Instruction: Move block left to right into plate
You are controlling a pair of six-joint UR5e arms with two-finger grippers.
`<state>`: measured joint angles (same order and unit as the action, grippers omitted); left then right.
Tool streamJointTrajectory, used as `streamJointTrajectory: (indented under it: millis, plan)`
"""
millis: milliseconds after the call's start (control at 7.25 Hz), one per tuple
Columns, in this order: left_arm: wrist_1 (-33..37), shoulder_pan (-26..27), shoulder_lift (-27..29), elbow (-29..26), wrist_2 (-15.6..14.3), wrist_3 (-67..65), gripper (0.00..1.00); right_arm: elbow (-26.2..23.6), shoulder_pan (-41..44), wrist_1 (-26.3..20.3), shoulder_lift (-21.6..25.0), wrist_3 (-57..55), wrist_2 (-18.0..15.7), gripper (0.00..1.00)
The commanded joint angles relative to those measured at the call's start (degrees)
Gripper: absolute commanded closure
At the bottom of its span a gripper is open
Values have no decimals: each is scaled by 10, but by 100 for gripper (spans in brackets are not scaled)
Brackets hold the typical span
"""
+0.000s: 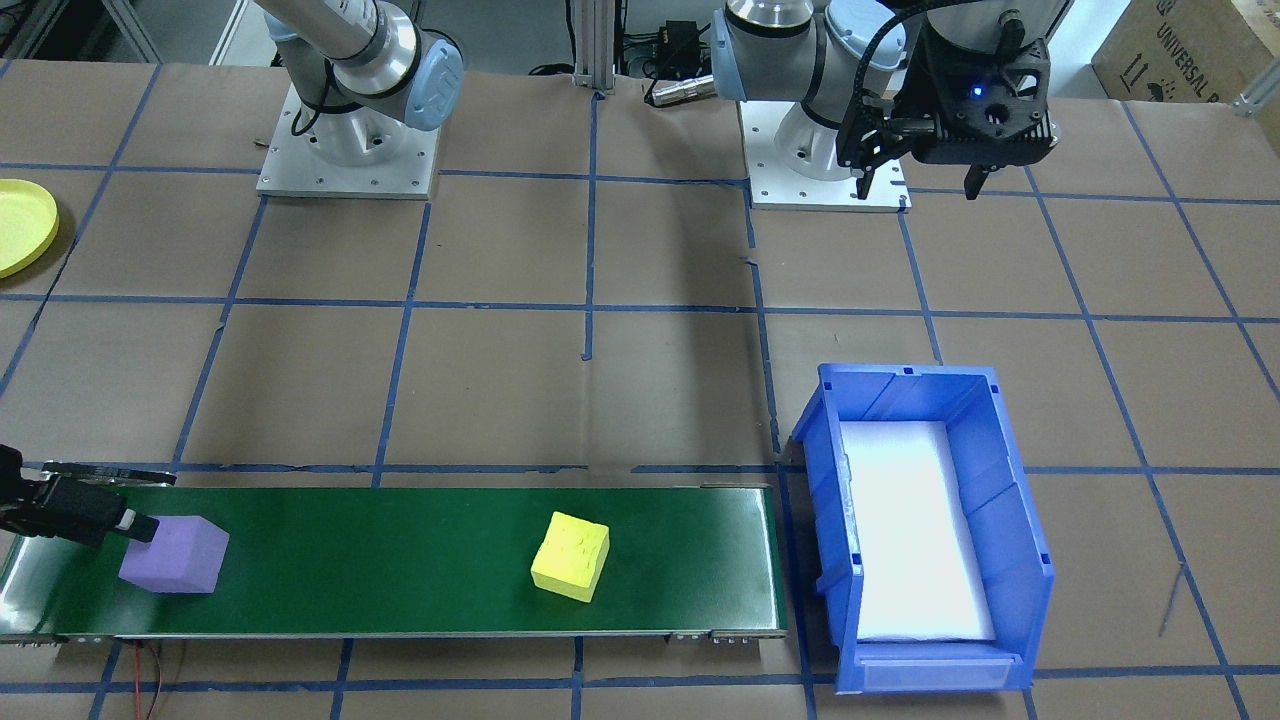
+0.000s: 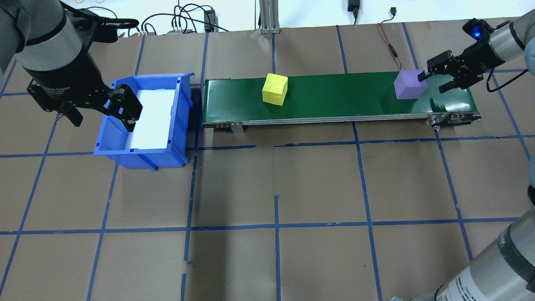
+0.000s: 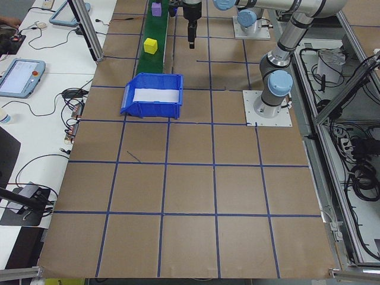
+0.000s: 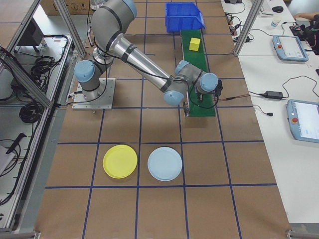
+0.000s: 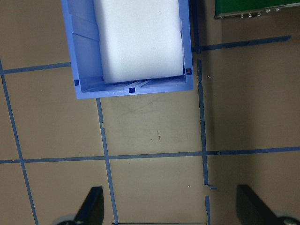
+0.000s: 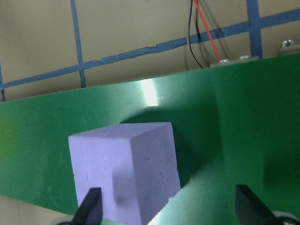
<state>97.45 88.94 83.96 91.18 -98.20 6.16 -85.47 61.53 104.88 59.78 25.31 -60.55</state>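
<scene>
The table (image 2: 292, 188), brown with blue tape gridlines, carries a green conveyor (image 2: 334, 98) at upper centre, a blue bin (image 2: 142, 121) upper left, and two plates (image 4: 119, 161).

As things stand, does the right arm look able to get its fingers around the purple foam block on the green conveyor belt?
Probably yes: the right gripper is open at the purple foam block, one finger beside it, nothing between them.
</scene>
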Motion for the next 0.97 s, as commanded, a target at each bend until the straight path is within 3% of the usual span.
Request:
streamJointTrajectory:
  millis: [0,276,414,828]
  plan:
    - [-3,-1,0,0,0,6,0,8,3,1,-5,6,0,0]
    - [-40,-3,7,2,10,3,0,7,3,1,-7,7,0,2]
    - [-56,-3,8,4,40,8,0,7,3,1,-11,8,0,2]
    - [-56,-20,7,1,40,24,0,2,3,16,-18,16,-18,8]
